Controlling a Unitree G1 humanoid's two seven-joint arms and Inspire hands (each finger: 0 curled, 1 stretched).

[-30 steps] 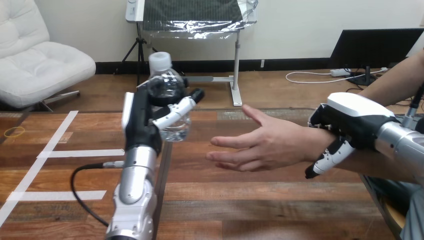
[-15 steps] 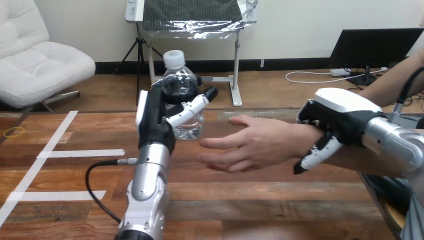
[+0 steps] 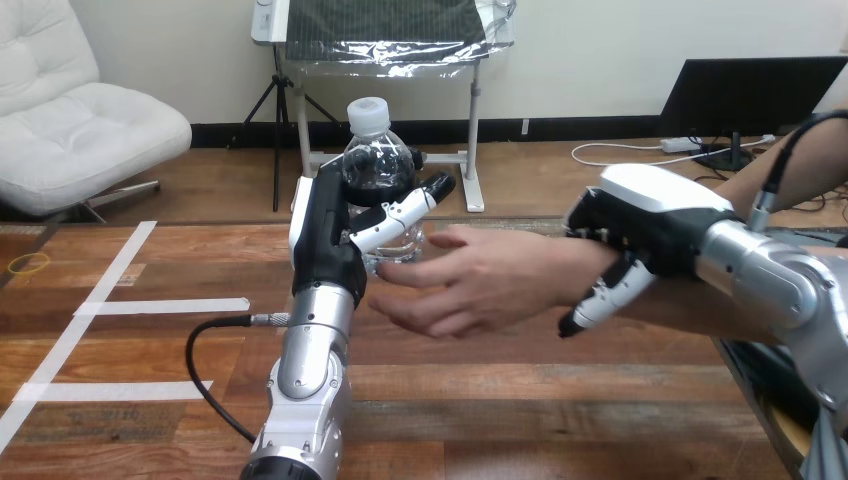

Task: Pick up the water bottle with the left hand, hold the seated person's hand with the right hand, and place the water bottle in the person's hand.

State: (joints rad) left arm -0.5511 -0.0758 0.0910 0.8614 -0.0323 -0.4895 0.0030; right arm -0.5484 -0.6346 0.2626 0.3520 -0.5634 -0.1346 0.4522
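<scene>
A clear water bottle [image 3: 380, 170] with a white cap stands upright above the table in my left hand [image 3: 330, 235], whose fingers and thumb curl round its body. The person's hand [image 3: 475, 280] reaches in from the right, palm turned toward the bottle, its fingertips close beside the bottle's lower part. My right hand [image 3: 645, 225] sits over the person's wrist, fingers curled down round it.
White tape lines [image 3: 160, 306] mark the wooden table [image 3: 520, 400] at the left. A black cable [image 3: 215, 375] loops beside my left forearm. The person's forearm runs off the right edge.
My left hand has carried the bottle to the right, close up to the person's fingertips. My right hand and the person's hand have shifted left together.
</scene>
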